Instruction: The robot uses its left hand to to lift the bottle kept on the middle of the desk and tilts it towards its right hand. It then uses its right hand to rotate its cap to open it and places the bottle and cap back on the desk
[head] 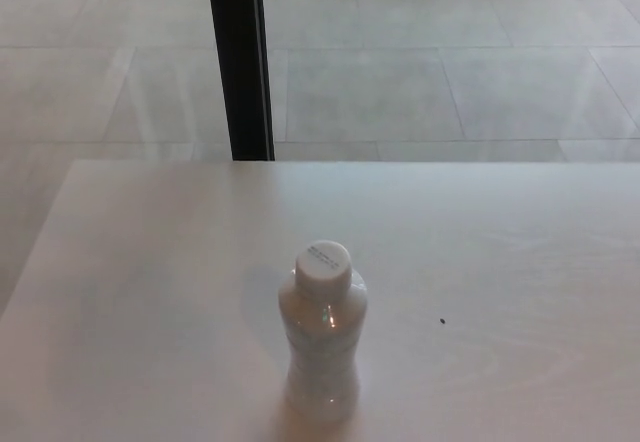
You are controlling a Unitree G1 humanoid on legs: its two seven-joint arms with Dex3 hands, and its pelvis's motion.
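A small clear plastic bottle [322, 347] stands upright on the pale desk [150, 292], midway across the picture and close to the front edge. Its white cap [323, 265] is screwed on top. Neither of my hands shows anywhere in the head view, and nothing touches the bottle.
A black vertical post [240, 60] rises behind the desk's far edge at the left of centre. Beyond it lies a tiled floor [450, 62]. A tiny dark speck [442, 320] marks the desk to the right of the bottle.
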